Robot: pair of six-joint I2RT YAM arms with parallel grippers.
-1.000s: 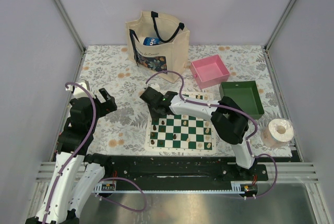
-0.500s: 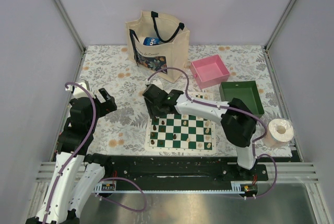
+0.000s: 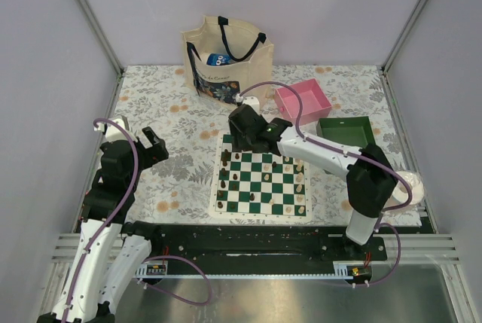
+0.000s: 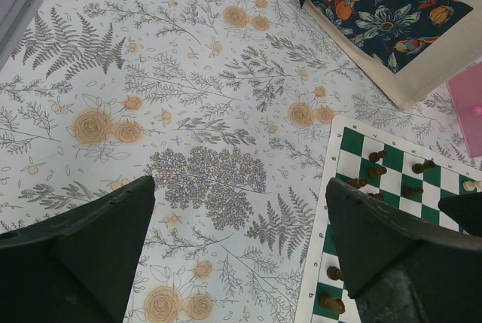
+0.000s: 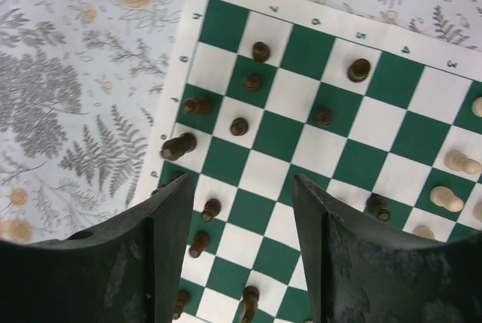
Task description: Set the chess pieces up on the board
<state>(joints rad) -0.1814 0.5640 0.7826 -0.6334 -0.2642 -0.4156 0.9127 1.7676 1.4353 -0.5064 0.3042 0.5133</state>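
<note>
The green and white board [image 3: 256, 216] lies on the floral cloth before the arm bases. Dark pieces [image 3: 235, 176] stand along its left columns, with a few more toward the middle. Cream pieces [image 3: 299, 187] stand on its right side. My right gripper [image 3: 241, 141] hovers over the board's far left corner, open and empty. In the right wrist view the gripper [image 5: 242, 187] is above the board [image 5: 279, 135], with dark pieces [image 5: 239, 126] below and cream ones [image 5: 444, 199] at the right. My left gripper [image 3: 154, 144] is open and empty over the cloth, left of the board [image 4: 350, 161]. It also shows in the left wrist view [image 4: 241, 187].
A cream tote bag [image 3: 226, 63] stands at the back. A pink tray [image 3: 303, 102] and a green tray [image 3: 349, 141] sit behind and to the right of the board. A paper roll [image 3: 407, 184] lies at the right edge, partly behind the right arm.
My right arm has swung right and back, from over the board's left edge to its far left corner. The left arm has not moved.
</note>
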